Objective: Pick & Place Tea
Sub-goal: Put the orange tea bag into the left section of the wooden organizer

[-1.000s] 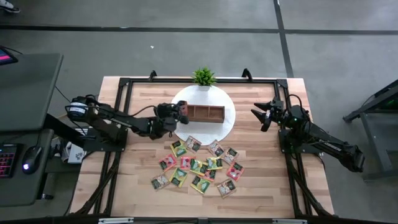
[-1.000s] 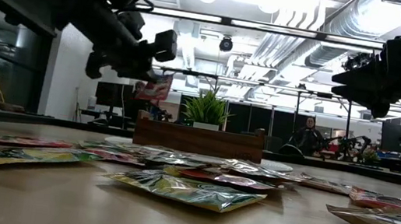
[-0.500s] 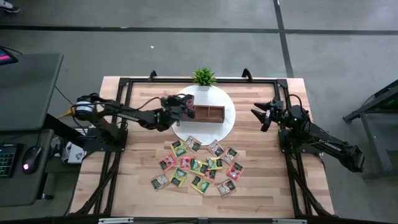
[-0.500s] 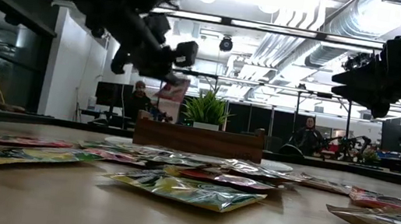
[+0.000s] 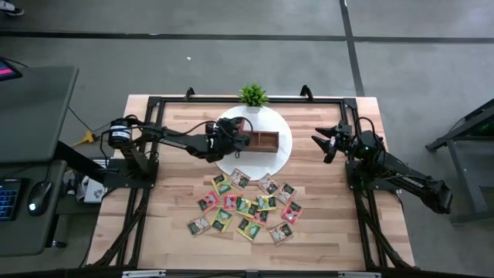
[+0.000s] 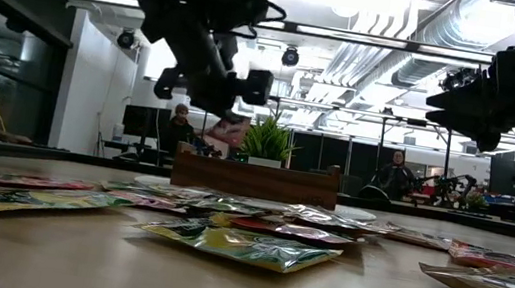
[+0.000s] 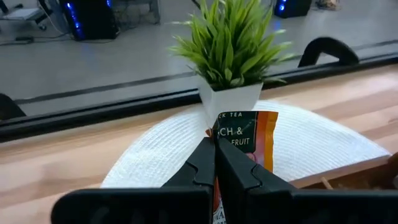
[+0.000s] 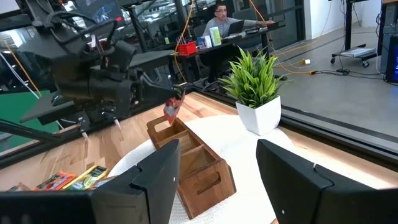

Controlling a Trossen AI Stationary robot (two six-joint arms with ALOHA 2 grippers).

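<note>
We see the left tool (image 5: 231, 135) clenched on a tea sachet (image 7: 244, 138) hanging just above the tray's (image 5: 265, 141) left-hand compartment, centre of the high view; the right tool (image 5: 326, 144) waits released, farther off

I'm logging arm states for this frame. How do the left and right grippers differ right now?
The left gripper is shut on a tea sachet; the right gripper is open and empty. The left gripper hangs over the wooden tray on the white mat; the right gripper waits beside the mat. Both hang above the table.
</note>
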